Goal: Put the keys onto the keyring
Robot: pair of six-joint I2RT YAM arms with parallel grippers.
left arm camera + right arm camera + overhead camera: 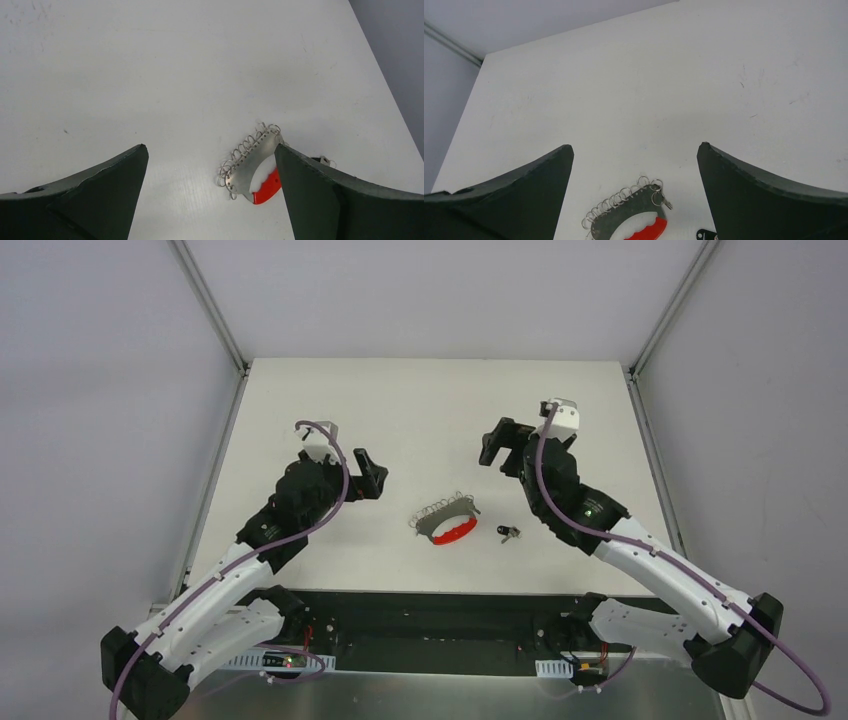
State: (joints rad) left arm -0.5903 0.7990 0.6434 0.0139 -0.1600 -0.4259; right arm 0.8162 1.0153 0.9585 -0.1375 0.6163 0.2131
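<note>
The keyring (446, 520) lies flat on the white table: a grey curved strap edged with several thin wire loops and a red crescent tag. It also shows in the left wrist view (250, 162) and the right wrist view (624, 220). The small black-headed key (509, 532) lies just right of it; its black head peeks in at the bottom of the right wrist view (705, 234). My left gripper (368, 472) is open and empty, left of the keyring. My right gripper (500, 445) is open and empty, behind the key.
The white table (420, 410) is bounded by grey walls and metal corner posts (212, 310). Both arm bases sit on a dark rail (430, 625) at the near edge.
</note>
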